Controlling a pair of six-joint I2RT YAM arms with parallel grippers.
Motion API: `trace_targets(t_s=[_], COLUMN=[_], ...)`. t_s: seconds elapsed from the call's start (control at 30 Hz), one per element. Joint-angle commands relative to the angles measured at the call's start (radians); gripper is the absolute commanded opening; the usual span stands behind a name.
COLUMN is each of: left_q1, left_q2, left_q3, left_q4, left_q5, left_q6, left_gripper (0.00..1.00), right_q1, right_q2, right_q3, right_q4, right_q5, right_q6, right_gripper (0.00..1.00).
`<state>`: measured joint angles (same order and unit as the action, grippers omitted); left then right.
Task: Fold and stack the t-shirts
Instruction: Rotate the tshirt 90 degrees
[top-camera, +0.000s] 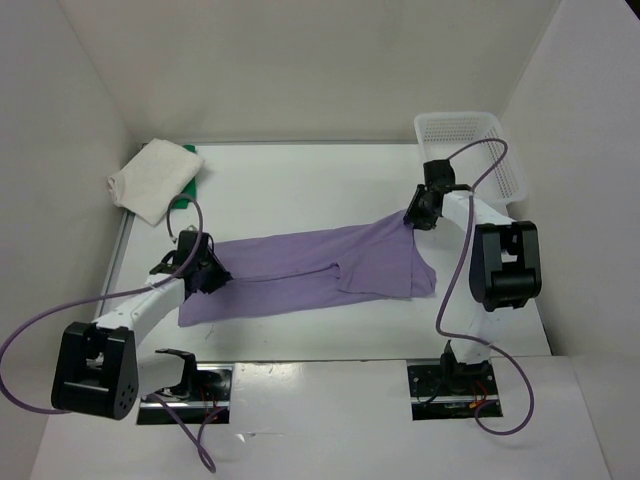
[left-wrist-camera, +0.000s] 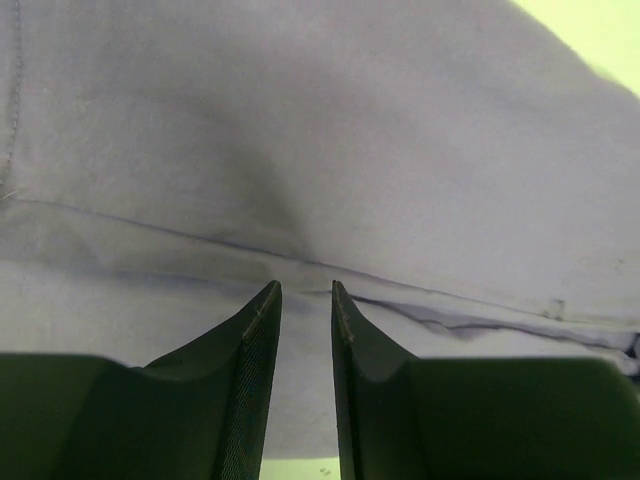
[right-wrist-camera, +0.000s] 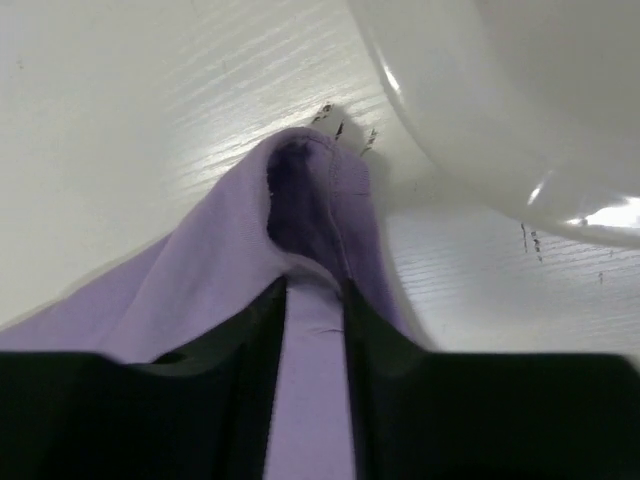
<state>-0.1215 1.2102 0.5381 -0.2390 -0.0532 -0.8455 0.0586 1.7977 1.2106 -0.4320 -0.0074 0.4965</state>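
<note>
We work inside a plain white enclosure (top-camera: 300, 70) whose walls close in on three sides. Its floor is a white table (top-camera: 300, 190), scuffed in places and showing a fine grain up close.

The lavender shirt (top-camera: 310, 275) is the biggest thing on it. It lies stretched across the middle from left to right, with one sleeve folded over near the centre.

The white mesh basket (top-camera: 470, 135) comes next, in the far right corner. Its rounded wall (right-wrist-camera: 500, 100) crowds in just beside the raised corner of the lavender shirt (right-wrist-camera: 200, 270).

At the far left corner the white shirt (top-camera: 150, 180) sits folded. It rests on the green shirt (top-camera: 194, 150), of which we see only an edge. Both are well apart from the lavender one.

Purple cables (top-camera: 455, 270) loop from each arm.

The right gripper (top-camera: 415, 218) is at the shirt's far right corner. Its jaws (right-wrist-camera: 315, 285) are slightly open over a strip of cloth that bunches into a peak past the fingertips.

The left gripper (top-camera: 212, 275) is on the shirt's left end. In the wrist view, its jaws (left-wrist-camera: 306, 290) stand a narrow gap apart against a seam of the cloth (left-wrist-camera: 350, 150). We cannot tell whether they pinch the cloth or only press on it.
</note>
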Motion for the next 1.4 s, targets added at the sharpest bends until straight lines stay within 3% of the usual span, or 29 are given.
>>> trace_targets(t_s=[0.0,0.07,0.13,0.2,0.3,0.37,0.57,0.73,0.97,1.23,1.33,1.37], left_q1=[0.006,0.006,0.006,0.006,0.006,0.006,0.043,0.138,0.356,0.445,0.445,0.445], left_q2=[-0.054,-0.063,-0.063,-0.063,-0.029,0.027,0.236,0.299,0.35,0.35,0.298,0.276], left_q3=[0.017,0.036,0.071,0.117,0.155,0.195,0.243,0.212,0.169,0.169,0.18,0.189], left_q4=[-0.025,-0.037,-0.037,-0.037,-0.002,0.018,0.116,0.148,0.161,0.161,0.161,0.179], left_q5=[0.029,0.05,0.098,0.098,0.078,0.069,0.121,0.212,0.311,0.322,0.355,0.392], left_q6=[-0.02,-0.009,0.015,0.031,0.052,0.052,0.014,-0.023,-0.047,-0.069,-0.098,-0.11], left_gripper=[0.34,0.35,0.35,0.35,0.35,0.36,0.38,0.38,0.42,0.43,0.43,0.43], right_q1=[0.021,0.033,0.073,0.11,0.194,0.239,0.239,0.205,0.133,0.133,0.133,0.133], right_q2=[-0.049,-0.098,-0.133,-0.175,-0.189,-0.189,-0.166,-0.166,-0.242,-0.284,-0.308,-0.323], right_q3=[0.027,0.027,0.027,0.001,-0.075,-0.147,-0.276,-0.296,-0.411,-0.411,-0.364,-0.344], right_q4=[0.009,-0.028,-0.056,-0.079,-0.05,-0.004,0.036,-0.01,-0.019,-0.057,-0.071,-0.071], right_q5=[0.044,0.044,0.044,0.002,-0.095,-0.123,-0.111,-0.023,-0.002,0.009,-0.031,-0.054], right_q6=[-0.024,-0.035,-0.044,-0.026,0.046,0.091,0.18,0.211,0.231,0.24,0.214,0.202], right_gripper=[0.4,0.44,0.41,0.22,0.05,0.04,0.04,0.04,0.03,0.03,0.08,0.15])
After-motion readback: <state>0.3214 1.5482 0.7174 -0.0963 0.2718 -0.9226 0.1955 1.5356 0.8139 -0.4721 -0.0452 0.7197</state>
